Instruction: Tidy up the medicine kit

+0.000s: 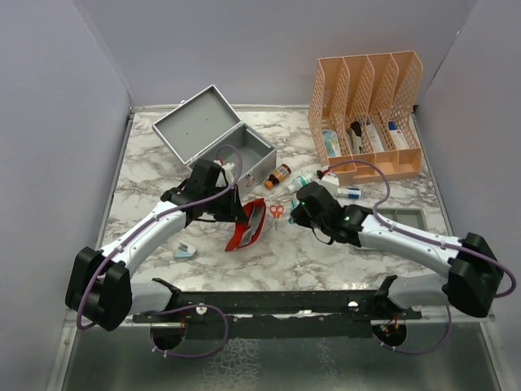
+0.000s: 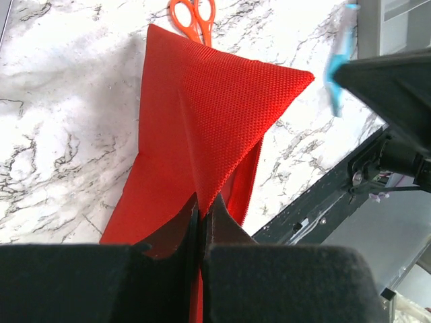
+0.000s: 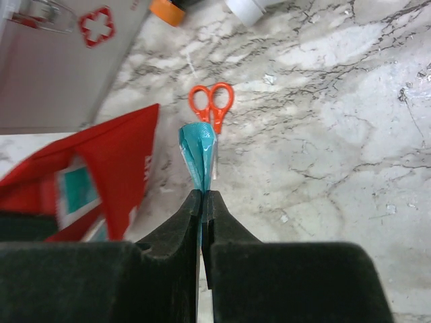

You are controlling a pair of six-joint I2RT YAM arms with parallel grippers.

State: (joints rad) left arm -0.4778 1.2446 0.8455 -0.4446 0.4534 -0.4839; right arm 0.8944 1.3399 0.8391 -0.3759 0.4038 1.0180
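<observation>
The medicine kit (image 1: 252, 151), a grey metal box, stands open at the back left with its lid raised; its front with a red cross (image 3: 95, 25) shows in the right wrist view. My left gripper (image 2: 202, 202) is shut on the edge of a red fabric pouch (image 2: 202, 114), which hangs open just in front of the kit (image 1: 247, 226). My right gripper (image 3: 202, 195) is shut on a thin teal packet (image 3: 198, 149), held above the marble right of the pouch. Small orange scissors (image 3: 211, 102) lie on the table between the two grippers (image 1: 277, 212).
An orange mesh file organizer (image 1: 366, 114) with supplies stands at the back right. A shallow grey tray (image 1: 403, 218) lies at the right. An orange-capped bottle (image 1: 278, 176) and a white bottle (image 1: 299, 184) lie beside the kit. A small light-blue and white case lies front left.
</observation>
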